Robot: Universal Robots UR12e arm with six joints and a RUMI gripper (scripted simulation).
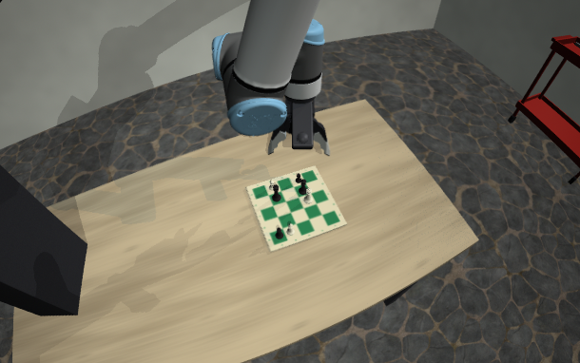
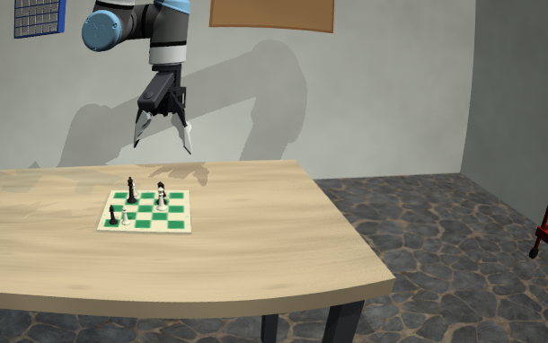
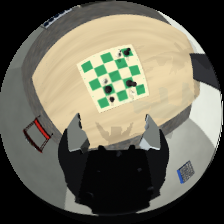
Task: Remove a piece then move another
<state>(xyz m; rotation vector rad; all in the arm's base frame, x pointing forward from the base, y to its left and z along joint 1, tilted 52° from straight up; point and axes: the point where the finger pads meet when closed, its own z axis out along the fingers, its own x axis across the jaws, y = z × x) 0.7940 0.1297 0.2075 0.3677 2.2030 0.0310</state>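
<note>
The green-and-cream board [image 1: 319,222] [image 2: 159,224] [image 3: 97,62] lies on the table; its edge labels are too small to read, so I cannot tell which pieces are on E2 and A4. A small white piece [image 1: 289,230] [image 2: 126,217] [image 3: 119,53] stands upright in the front row, beside a black corner piece [image 1: 279,233] [image 2: 112,216] [image 3: 127,51]. A small black piece [image 1: 299,179] [image 3: 111,99] stands in the back row, second from the right; it is largely hidden in the exterior view. My gripper [image 1: 299,154] [image 2: 163,150] [image 3: 113,114] is open and empty, high above the table behind the board.
Other pieces stand upright: a tall black one [image 1: 276,194] [image 2: 131,193] before a white one [image 1: 272,183], and a black one [image 1: 303,188] behind a white one [image 1: 308,197] [image 2: 161,200]. A dark box-like object [image 1: 43,247] is at the left in the top view.
</note>
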